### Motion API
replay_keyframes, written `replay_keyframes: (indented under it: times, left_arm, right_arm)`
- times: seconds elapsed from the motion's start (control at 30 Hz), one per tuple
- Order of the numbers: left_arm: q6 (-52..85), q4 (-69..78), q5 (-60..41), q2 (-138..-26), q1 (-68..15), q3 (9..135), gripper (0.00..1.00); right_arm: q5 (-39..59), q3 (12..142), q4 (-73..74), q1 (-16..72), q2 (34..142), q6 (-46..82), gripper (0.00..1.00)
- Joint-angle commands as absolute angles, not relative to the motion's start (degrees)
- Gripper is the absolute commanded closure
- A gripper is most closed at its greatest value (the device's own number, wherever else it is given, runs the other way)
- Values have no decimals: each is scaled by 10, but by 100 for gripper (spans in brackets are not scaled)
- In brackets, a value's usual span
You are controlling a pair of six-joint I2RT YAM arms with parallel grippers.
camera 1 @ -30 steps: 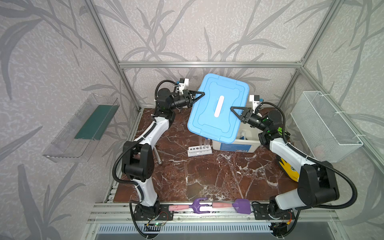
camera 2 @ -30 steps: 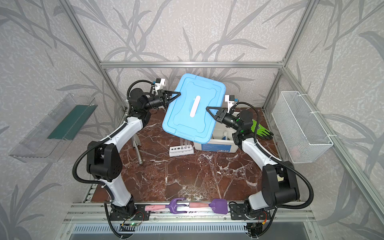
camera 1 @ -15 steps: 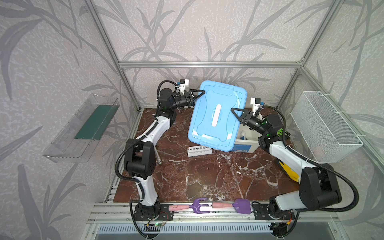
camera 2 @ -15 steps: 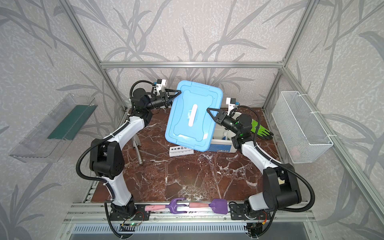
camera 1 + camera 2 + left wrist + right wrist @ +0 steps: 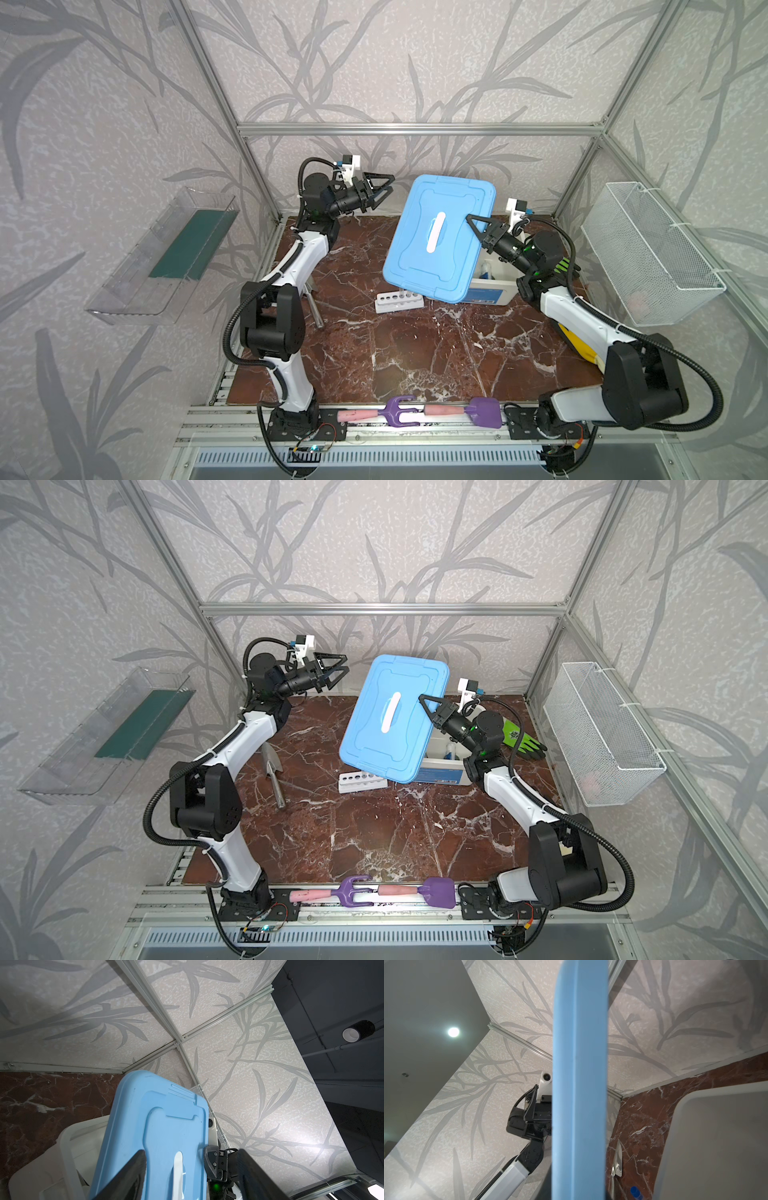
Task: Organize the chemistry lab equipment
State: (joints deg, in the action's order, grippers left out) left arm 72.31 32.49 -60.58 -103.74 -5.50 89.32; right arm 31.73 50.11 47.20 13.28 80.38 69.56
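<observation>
Presently | left gripper (image 5: 390, 185) apart | right gripper (image 5: 472, 222) clamped on blue lid (image 5: 436, 266) | lid hides most of bin (image 5: 492, 291)

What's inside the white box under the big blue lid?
Only a small blue-topped thing shows inside the white box. The tilted blue lid hides the rest.

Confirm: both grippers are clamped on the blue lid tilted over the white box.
Not both: only the right gripper is clamped on the blue lid tilted over the white box. The left gripper stands open, apart from it, as both top views show.
</observation>
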Motion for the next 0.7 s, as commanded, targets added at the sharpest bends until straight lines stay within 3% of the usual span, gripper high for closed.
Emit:
replay_keyframes:
  times: [0.0,0.67]
  left_arm:
    - [698,318,-603,-983,-30,882,29]
    - [575,165,-594,-901,-40,803,30]
  right_arm:
    - [249,490,463,130,772,703,93]
    - [-77,402,439,138,650,733,95]
